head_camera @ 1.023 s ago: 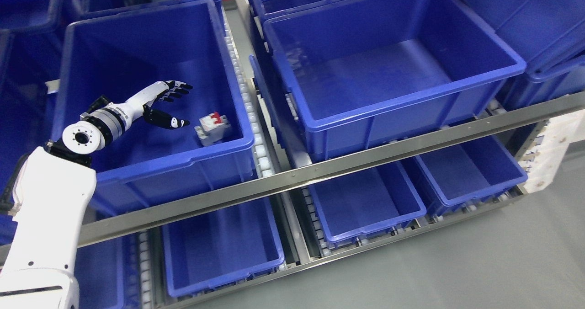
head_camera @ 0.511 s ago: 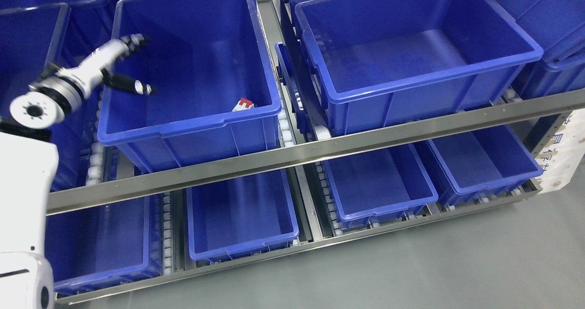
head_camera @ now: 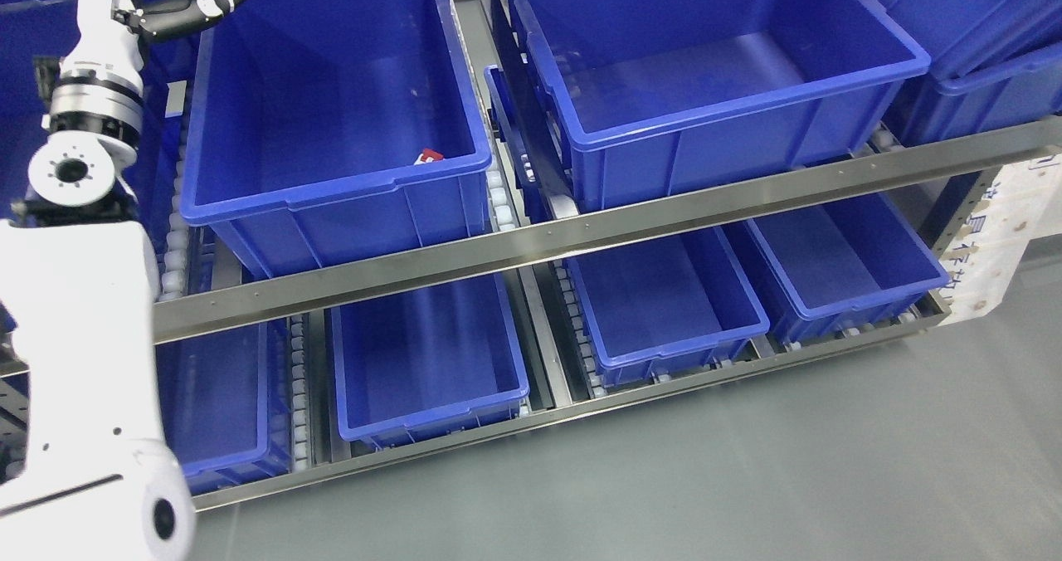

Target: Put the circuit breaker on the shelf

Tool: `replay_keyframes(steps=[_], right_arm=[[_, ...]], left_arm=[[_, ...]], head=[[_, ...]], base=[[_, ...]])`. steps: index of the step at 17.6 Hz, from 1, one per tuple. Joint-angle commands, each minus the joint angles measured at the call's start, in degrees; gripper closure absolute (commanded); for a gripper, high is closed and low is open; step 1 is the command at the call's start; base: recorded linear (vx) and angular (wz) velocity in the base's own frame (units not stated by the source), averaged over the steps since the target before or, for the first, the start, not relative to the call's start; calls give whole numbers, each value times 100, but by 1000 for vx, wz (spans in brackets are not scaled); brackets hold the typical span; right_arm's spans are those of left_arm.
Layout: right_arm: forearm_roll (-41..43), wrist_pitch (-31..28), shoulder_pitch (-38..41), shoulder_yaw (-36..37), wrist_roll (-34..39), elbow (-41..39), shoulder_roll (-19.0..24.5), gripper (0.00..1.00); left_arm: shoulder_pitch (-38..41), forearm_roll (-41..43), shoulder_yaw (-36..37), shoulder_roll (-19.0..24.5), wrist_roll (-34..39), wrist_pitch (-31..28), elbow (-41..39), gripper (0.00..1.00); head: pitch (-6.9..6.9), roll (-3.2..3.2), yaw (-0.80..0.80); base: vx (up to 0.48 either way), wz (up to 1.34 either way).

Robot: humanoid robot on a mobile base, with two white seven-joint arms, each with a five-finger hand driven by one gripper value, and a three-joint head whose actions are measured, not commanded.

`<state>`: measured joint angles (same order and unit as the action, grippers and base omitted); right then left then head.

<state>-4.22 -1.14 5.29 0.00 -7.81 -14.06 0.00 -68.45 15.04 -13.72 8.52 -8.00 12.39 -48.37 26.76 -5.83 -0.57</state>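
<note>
Now you see the breaker (head_camera: 428,156) low in the bin (head_camera: 332,187), near its front right corner, mostly hidden. Your left robot hand (head_camera: 178,15) sits upper left, holding nothing, fingers cropped, breaker well down-right of it.

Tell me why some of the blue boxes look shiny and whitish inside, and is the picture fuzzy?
In the head view, overhead light bounces off the smooth floor of the big blue box, making a pale glare patch; the lower boxes show streaky shine too. The picture is mostly sharp, a little soft at the left hand near the top edge.
</note>
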Motion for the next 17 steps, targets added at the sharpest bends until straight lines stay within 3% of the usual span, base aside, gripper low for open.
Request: replay_keyframes(steps=[1,4,8,17], right_arm=[[0,-334,-2,-114,-1,-1,-100,0],[0,-334,-2,-114,-1,-1,-100,0],[0,-334,-2,-114,-1,-1,-100,0],[0,-334,-2,-114,-1,-1,-100,0]], left_arm=[[1760,-563,236,-752,307,-236,-2867,0],[2712,-607,300,-752,273,-377,-3634,0],[3249,-616,1,-752,202,-500,-4154,0],[3382,-616,-87,-752,193,-492,-4242,0]], head=[[0,0,0],[0,0,0],[0,0,0],[0,0,0]], base=[[-97,-82],[-77,-104],[-52,-57],[19,-445]])
